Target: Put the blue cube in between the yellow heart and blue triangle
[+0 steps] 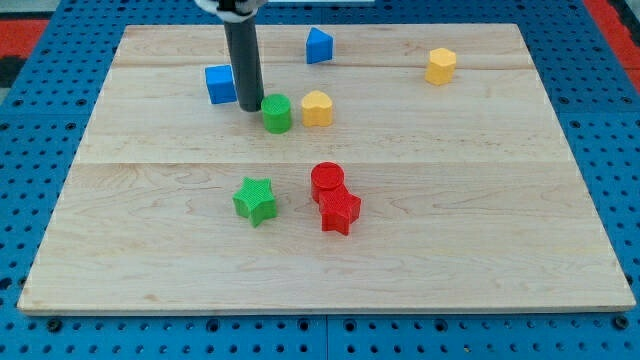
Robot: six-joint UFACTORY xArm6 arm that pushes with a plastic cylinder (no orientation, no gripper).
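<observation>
The blue cube (pixel 220 83) sits at the upper left of the wooden board (pixel 480 200). The yellow heart (pixel 317 108) lies at centre-top, and the blue triangle (pixel 319 45) lies above it near the view's top. My tip (pixel 250 106) rests on the board just right of the blue cube's lower right corner, close to or touching it, and just left of the green cylinder (pixel 277 114). The green cylinder stands between my tip and the yellow heart, just off the heart's left side.
A yellow hexagon (pixel 440 66) sits at the upper right. A green star (pixel 255 200) lies left of centre. A red cylinder (pixel 327 181) and a red star (pixel 340 211) touch each other at the centre.
</observation>
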